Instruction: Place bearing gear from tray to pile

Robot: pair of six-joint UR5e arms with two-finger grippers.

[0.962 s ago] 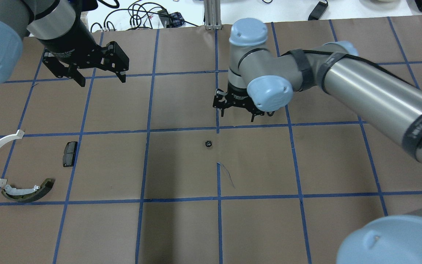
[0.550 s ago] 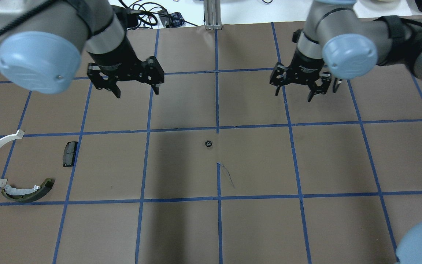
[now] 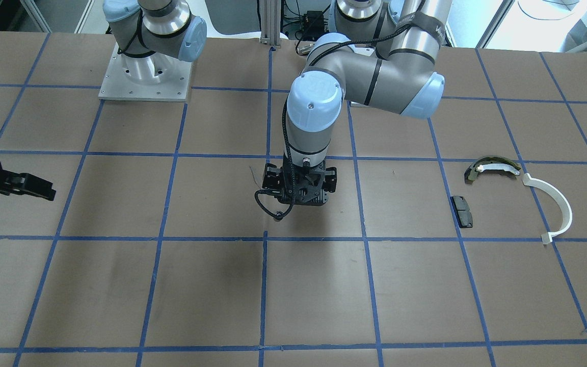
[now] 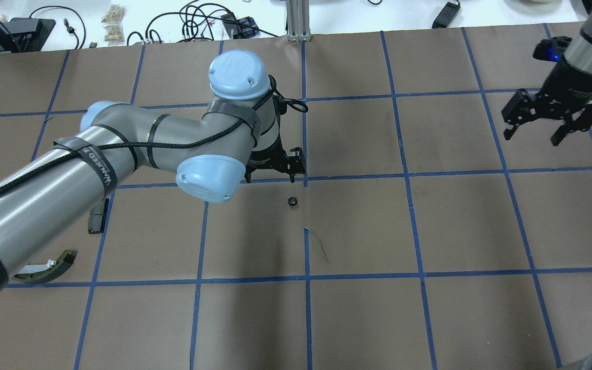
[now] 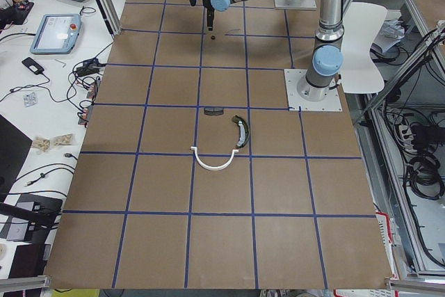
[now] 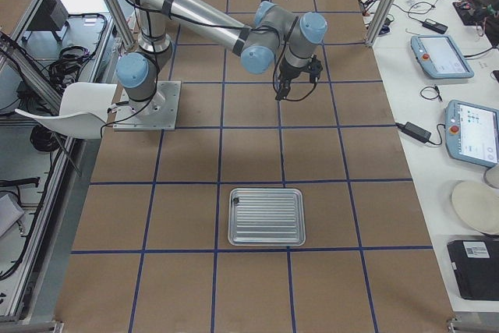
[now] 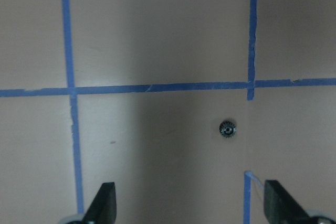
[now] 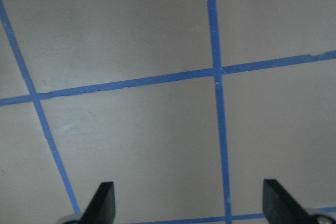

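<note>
Black gear (image 7: 227,128) lying loose on the surface (image 4: 429,231); we log left pincer (image 7: 189,204) released, hovering near it; right pincer (image 4: 531,136) released, well apart

Two claws: left claw (image 7: 186,203) and right claw (image 4: 531,137). One bearing gear (image 4: 291,201) just ahead of the left claw; one tray (image 6: 266,217), well apart from both. Three pile parts well off to the left claw's side: one white arc (image 3: 569,216), one brake shoe (image 3: 492,163), one black pad (image 3: 462,211).

The left arm (image 4: 121,139) stretches toward the table's middle, its left gripper (image 7: 189,205) pointing down, jaws spread wide. The right gripper (image 4: 545,131) hangs toward the right end, likewise spread.
</note>
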